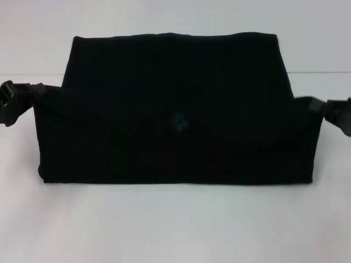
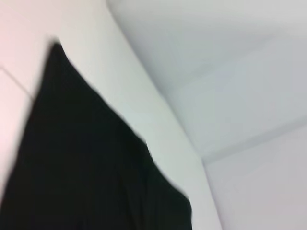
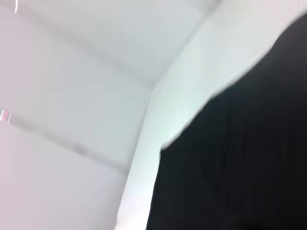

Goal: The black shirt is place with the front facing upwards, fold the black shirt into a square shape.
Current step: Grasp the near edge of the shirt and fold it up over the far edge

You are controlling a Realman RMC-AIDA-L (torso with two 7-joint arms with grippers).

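The black shirt spreads wide across the white table, with a small bluish mark near its middle. Its near part is raised and stretched taut between the two sides, with a straight lower edge. My left gripper pinches the shirt's left corner, and my right gripper pinches the right corner. The left wrist view shows black cloth hanging against the white surface. Black cloth also fills one side of the right wrist view.
The white table runs in front of the shirt and on both sides of it. A pale wall stands behind the table's far edge.
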